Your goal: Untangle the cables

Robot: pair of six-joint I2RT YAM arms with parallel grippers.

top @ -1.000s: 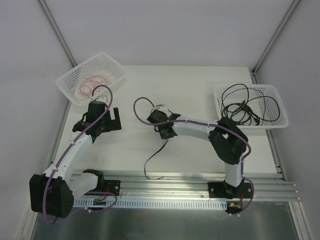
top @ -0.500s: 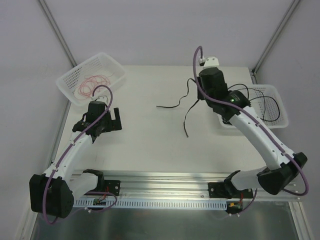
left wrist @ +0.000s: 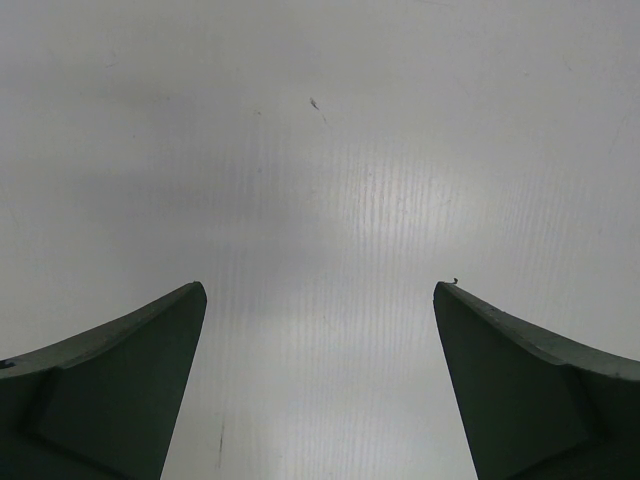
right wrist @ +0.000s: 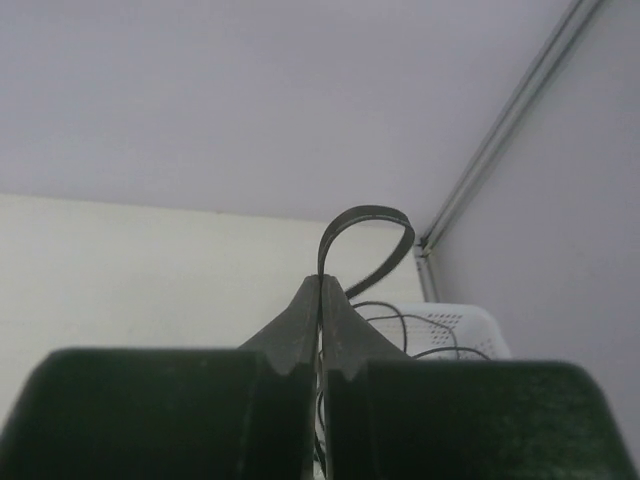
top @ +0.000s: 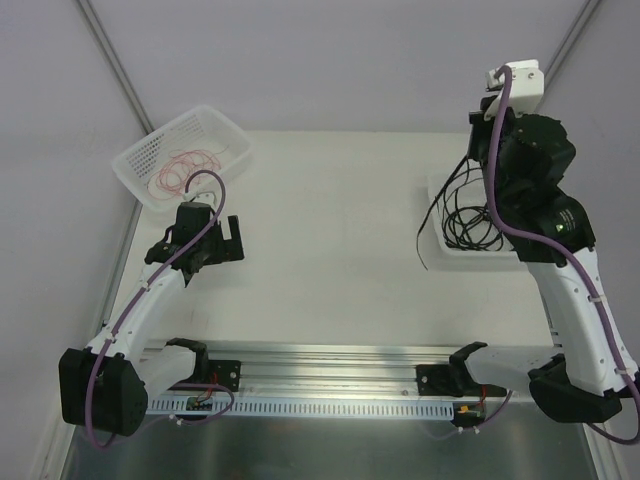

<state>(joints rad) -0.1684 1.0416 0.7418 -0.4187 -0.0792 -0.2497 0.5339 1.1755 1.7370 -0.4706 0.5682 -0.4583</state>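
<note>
The right claw (right wrist: 320, 288) is clamped fully shut on 1 thin black cable (right wrist: 366, 209), which bulges in a small loop just above the fingertips. The right arm (top: 568, 300) holds it high over the right side of the white table (top: 330, 230). That height looks deliberate: raised like this, the strand hangs free under its own weight, down past the left side of the white perforated plastic basket (top: 447, 248), and its loose end dangles near the table just left of that basket. I judge the step in hand to be bringing this 1 strand over to join the heap of black cables (top: 465, 228) coiled in the basket. Whether it touches them yet I cannot tell, since the arm covers most of the basket.

The left claw (left wrist: 320, 300) is spread as wide as it goes, grips nothing and sits low over bare table on the left. At the far left corner another white perforated basket (top: 225, 125) holds thin red cables (top: 185, 165), well apart from the black ones, so the cables seem to be sorted by colour.

As for obstacles, the dangling tail could catch on the basket rim.
</note>
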